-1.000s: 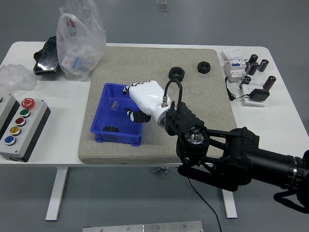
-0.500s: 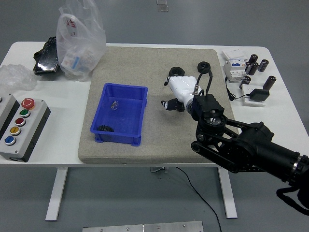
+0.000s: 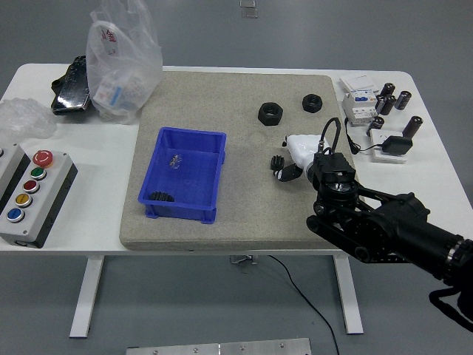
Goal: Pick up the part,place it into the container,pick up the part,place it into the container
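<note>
— While you look over the mat, where do the parts sit?

— You have two black hex nuts on the grey mat point(image 3: 222, 214): one nut point(image 3: 270, 113) just up from your right hand point(image 3: 293, 154), the other nut point(image 3: 312, 103) further toward the far right corner. The blue bin point(image 3: 185, 174) lies well to the left, with a dark part point(image 3: 161, 197) at its near end and something small and pale you cannot make out.

— And the hand?

— Your white right hand hangs over the mat right of the bin, nearer you than the nuts. Its dark fingertips point(image 3: 278, 164) curl under, holding nothing you can see; the palm hides most of them. Your left arm is out of view.
</note>
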